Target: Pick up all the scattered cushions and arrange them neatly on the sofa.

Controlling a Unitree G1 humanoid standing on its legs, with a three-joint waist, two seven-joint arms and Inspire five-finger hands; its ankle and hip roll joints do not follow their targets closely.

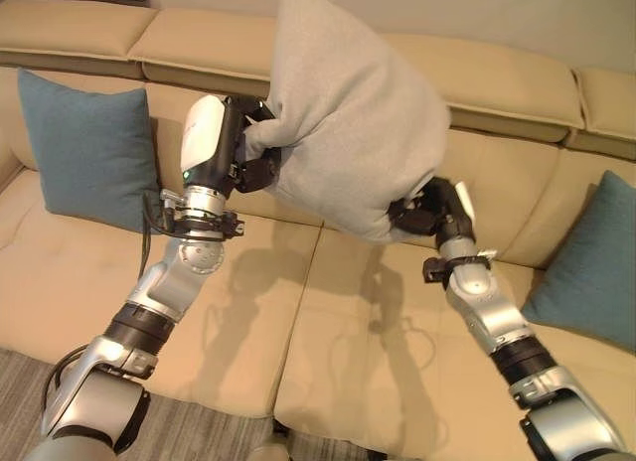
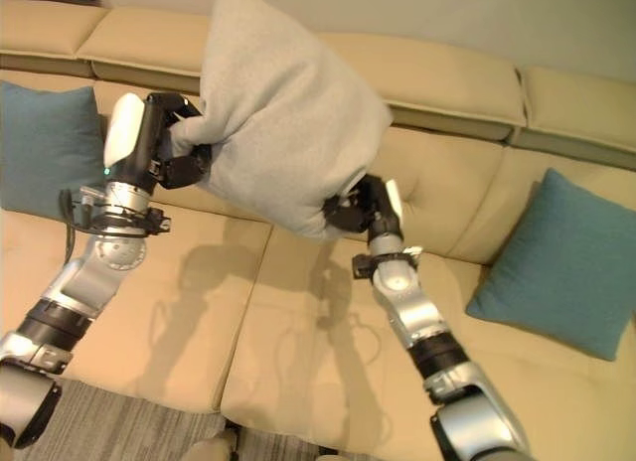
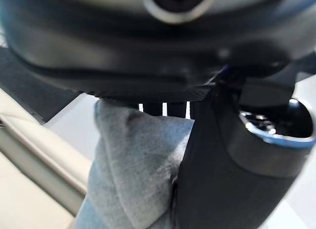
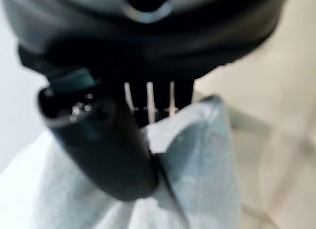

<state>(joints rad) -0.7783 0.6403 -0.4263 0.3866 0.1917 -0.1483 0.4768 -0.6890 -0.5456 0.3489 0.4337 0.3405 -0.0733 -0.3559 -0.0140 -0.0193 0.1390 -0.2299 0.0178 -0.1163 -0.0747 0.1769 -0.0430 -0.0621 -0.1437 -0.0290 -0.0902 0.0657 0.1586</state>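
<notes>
A light grey cushion (image 1: 348,123) hangs in the air above the beige sofa (image 1: 248,312), held between both hands. My left hand (image 1: 253,143) is shut on its left corner, and the left wrist view has the grey cloth (image 3: 133,165) pinched beside the thumb (image 3: 232,170). My right hand (image 1: 427,211) is shut on the lower right corner; the same cloth (image 4: 197,155) bunches against its thumb (image 4: 103,150) in the right wrist view. The cushion hides part of the sofa's backrest.
A teal cushion (image 1: 89,148) leans against the backrest at the sofa's left end. Another teal cushion (image 1: 591,267) leans at the right end. The seat cushions between them are bare. A grey floor (image 1: 189,431) lies before the sofa.
</notes>
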